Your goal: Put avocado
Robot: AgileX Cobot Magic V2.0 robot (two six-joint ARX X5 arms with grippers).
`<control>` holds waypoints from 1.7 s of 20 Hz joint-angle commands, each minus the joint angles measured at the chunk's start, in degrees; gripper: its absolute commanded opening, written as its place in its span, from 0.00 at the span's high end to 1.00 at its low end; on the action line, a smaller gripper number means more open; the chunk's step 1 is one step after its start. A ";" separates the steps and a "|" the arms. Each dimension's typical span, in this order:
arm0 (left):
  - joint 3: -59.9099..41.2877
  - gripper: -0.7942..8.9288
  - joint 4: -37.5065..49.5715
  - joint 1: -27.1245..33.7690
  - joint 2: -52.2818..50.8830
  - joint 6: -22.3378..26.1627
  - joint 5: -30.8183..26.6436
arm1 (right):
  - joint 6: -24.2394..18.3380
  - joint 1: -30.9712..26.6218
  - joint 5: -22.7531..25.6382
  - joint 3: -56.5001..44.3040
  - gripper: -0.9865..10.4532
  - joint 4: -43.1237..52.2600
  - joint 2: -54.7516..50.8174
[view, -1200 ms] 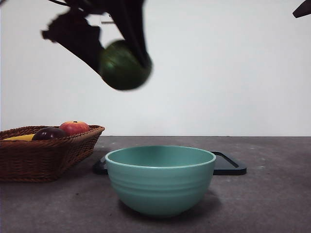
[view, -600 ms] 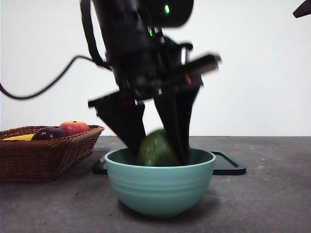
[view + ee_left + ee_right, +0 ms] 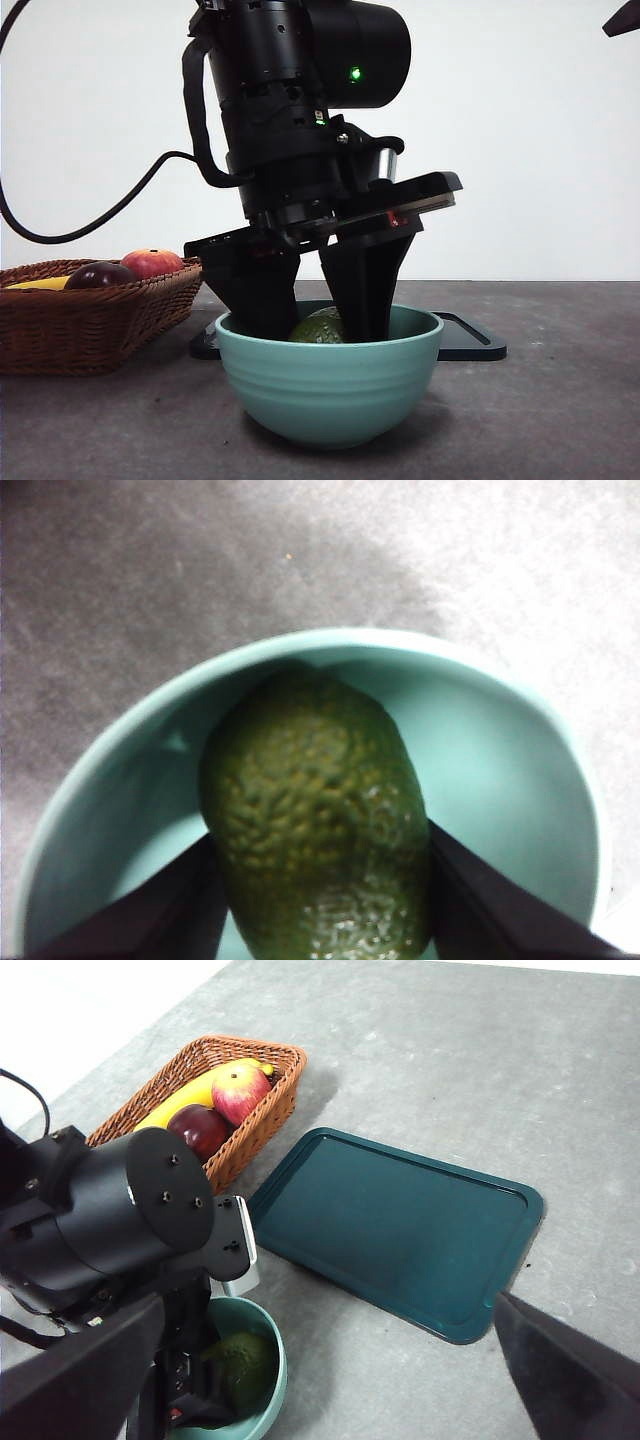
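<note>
The dark green avocado [image 3: 315, 810] sits low inside the teal bowl [image 3: 330, 385], held between my left gripper's two black jaws. In the front view my left gripper [image 3: 318, 320] reaches down into the bowl and only the avocado's top [image 3: 318, 328] shows above the rim. The right wrist view shows the avocado [image 3: 243, 1365] in the bowl [image 3: 268, 1345] under the left arm. My right gripper waits high, with its jaws wide apart and empty, seen as a black tip [image 3: 622, 18] at the top right corner.
A wicker basket [image 3: 95, 320] at the left holds a red apple [image 3: 152, 263], a dark purple fruit [image 3: 100, 275] and a banana [image 3: 195, 1095]. A dark teal tray [image 3: 400, 1225] lies behind the bowl.
My left gripper came down from high at the left with the avocado and lowered it into the teal bowl, and now sits deeper and steadier.
</note>
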 commanded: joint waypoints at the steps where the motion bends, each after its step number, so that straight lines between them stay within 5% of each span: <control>1: 1.51 0.55 -0.20 -0.59 1.16 0.15 -0.13 | 0.46 0.31 -0.07 1.07 0.42 0.57 0.17; 5: 1.55 0.40 0.24 -0.70 -0.96 0.55 -0.15 | 0.46 0.31 -0.07 1.07 0.42 0.57 0.17; 11: 1.57 0.33 -0.48 -0.70 -10.14 0.83 -0.15 | 0.46 0.31 -0.04 1.07 0.42 0.59 0.17; 17: 1.57 0.33 -6.56 -0.24 -26.77 6.08 -0.26 | 0.46 0.31 -0.04 1.07 0.42 0.57 0.20; 21: 1.36 0.34 -13.05 0.94 -39.52 11.34 -7.08 | 0.46 0.31 -0.07 1.07 0.43 0.57 0.20; 25: 0.55 0.34 -16.15 3.28 -50.64 12.63 -7.52 | 0.68 0.31 -0.07 1.07 0.42 0.57 0.20; 30: -16.46 0.34 -7.78 3.61 -70.10 9.22 -7.56 | 0.70 0.31 -0.07 1.07 0.43 0.57 0.20; 34: -24.96 0.34 -8.96 3.61 -83.93 7.82 -7.56 | 0.72 0.31 -0.07 1.07 0.43 0.55 0.20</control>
